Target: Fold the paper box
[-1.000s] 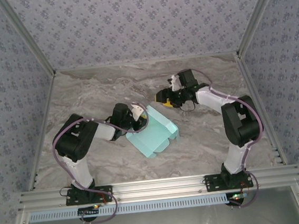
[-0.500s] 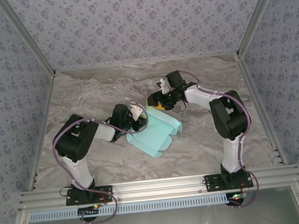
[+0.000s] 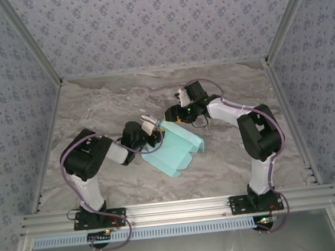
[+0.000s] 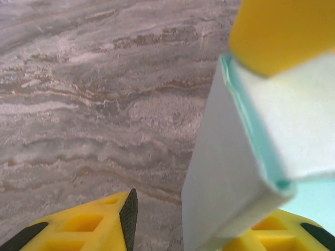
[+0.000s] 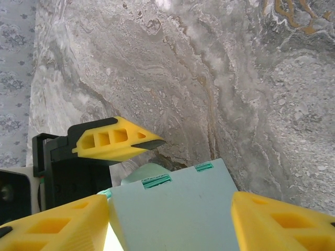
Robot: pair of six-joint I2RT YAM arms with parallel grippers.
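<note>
The paper box (image 3: 174, 151) is pale light-blue card, partly folded, lying mid-table with its far wall raised. My left gripper (image 3: 152, 127) sits at the box's left far corner. In the left wrist view this gripper (image 4: 209, 219) is open: the upright card wall (image 4: 225, 172) stands between the fingers, leaning on the right one, with a clear gap to the left pad (image 4: 129, 217). My right gripper (image 3: 172, 112) hovers at the box's far edge. It (image 5: 167, 230) is open, its yellow fingers straddling a flat panel (image 5: 172, 214) with two slots.
Grey marbled table (image 3: 94, 109) with patterned walls at the back and both sides. An aluminium rail (image 3: 175, 209) runs along the near edge. The two grippers are close together; the left one's finger (image 5: 115, 138) shows just beyond the panel in the right wrist view.
The left gripper has opened and let go of the card wall. The right gripper has moved left and nearer, onto the box's far edge. The box shifted slightly.
</note>
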